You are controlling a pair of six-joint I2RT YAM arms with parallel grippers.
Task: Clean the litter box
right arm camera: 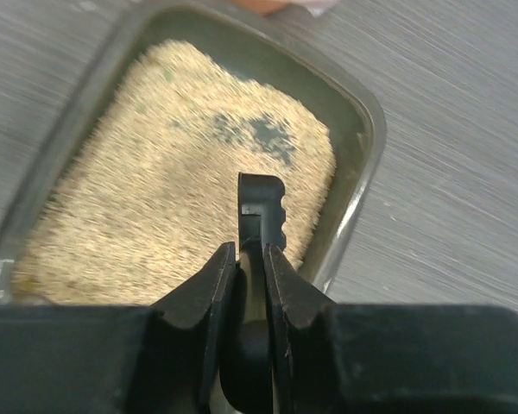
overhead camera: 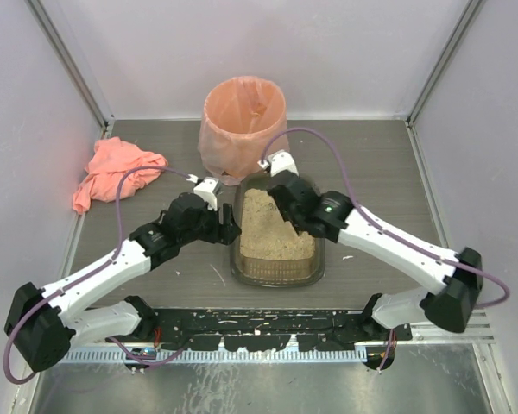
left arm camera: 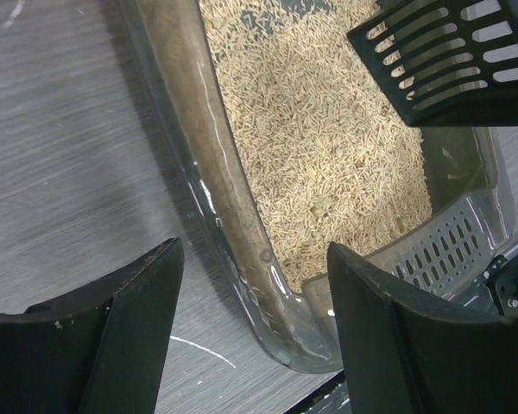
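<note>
Dark plastic litter box (overhead camera: 274, 276) lies mid-desk nr the near edge, long axis near-to-far, w/ right gripper (right arm camera: 250, 259) clenched on the scoop (left arm camera: 449, 56) handle right over its granules, and left gripper (left arm camera: 252, 254) released, both fingers in the air beside its left wall.

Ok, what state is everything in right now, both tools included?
litter box: flat on the table, holding litter with one small bare patch.
scoop: held by its handle, over the litter.
right tool: shut on the scoop's handle.
left tool: open, in the air beside the litter box's side wall.
bin: upright, open, bag-lined.
cloth: crumpled on the table.
</note>
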